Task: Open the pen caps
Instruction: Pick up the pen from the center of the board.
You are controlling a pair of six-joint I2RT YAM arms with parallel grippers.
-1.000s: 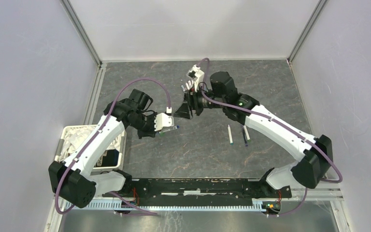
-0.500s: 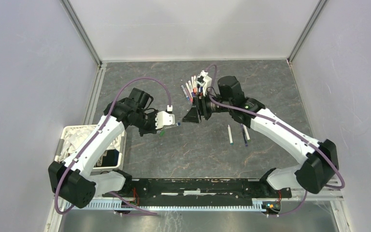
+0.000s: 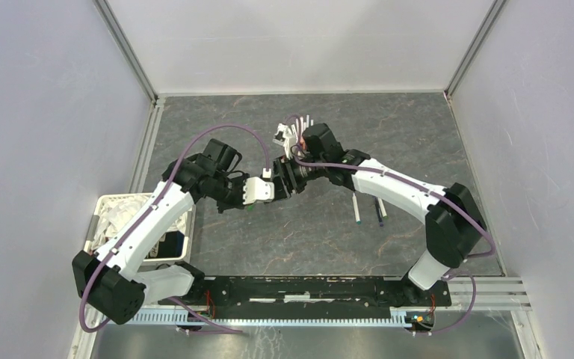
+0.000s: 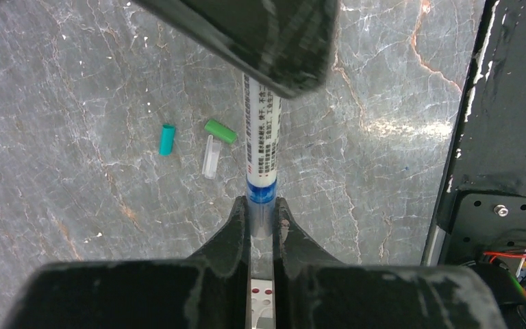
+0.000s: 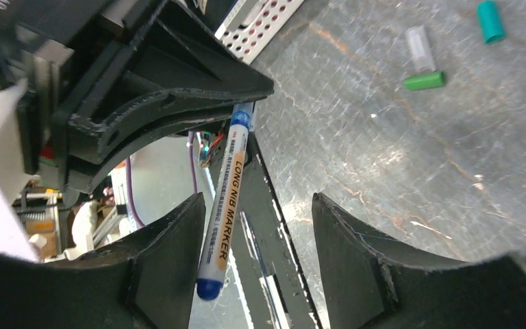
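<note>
The right arm has just come down to meet the left one. Now the right gripper [image 5: 259, 202] is still moving with its fingers apart around the free end of the pen [image 5: 226, 205], not squeezing it yet. The left gripper [image 4: 264, 205] is clamping tight on the pen's other end, holding it up above the table [image 3: 284, 239]. So the pull is probably coming next: the right fingers need to close and tug. Which end is the cap is hard to tell.

A teal cap [image 4: 168, 139], a green cap [image 4: 220, 130] and a clear cap [image 4: 210, 156] are lying loose underneath. Three more pens [image 3: 356, 209] are lying by the right arm, and a white basket [image 3: 108, 206] is sitting by the left arm. Nothing seems to be getting in the way.
</note>
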